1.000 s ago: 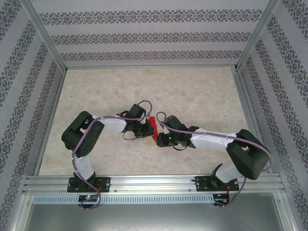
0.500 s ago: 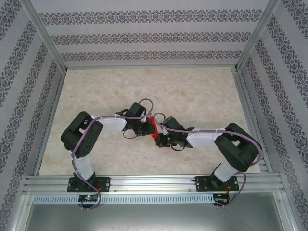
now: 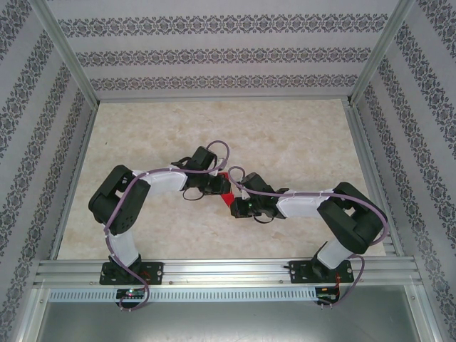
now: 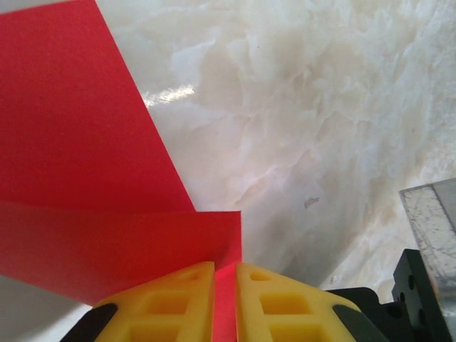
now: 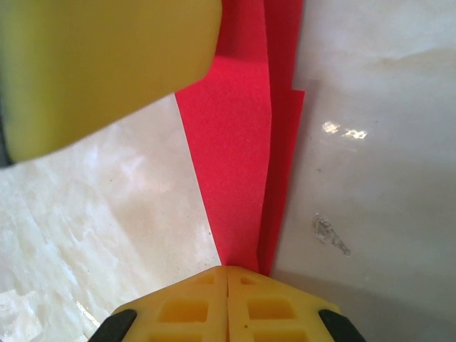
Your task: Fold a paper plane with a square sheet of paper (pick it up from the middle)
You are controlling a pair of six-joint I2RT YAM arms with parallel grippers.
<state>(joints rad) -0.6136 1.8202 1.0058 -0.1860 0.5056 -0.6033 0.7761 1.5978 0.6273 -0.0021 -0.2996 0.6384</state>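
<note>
Paper (image 4: 78, 142) pinched between both jaws, marble table (image 3: 285, 135), patterned walls (image 3: 214, 53)

No text, label, brand, number or sign can be read in any of the views.
</note>
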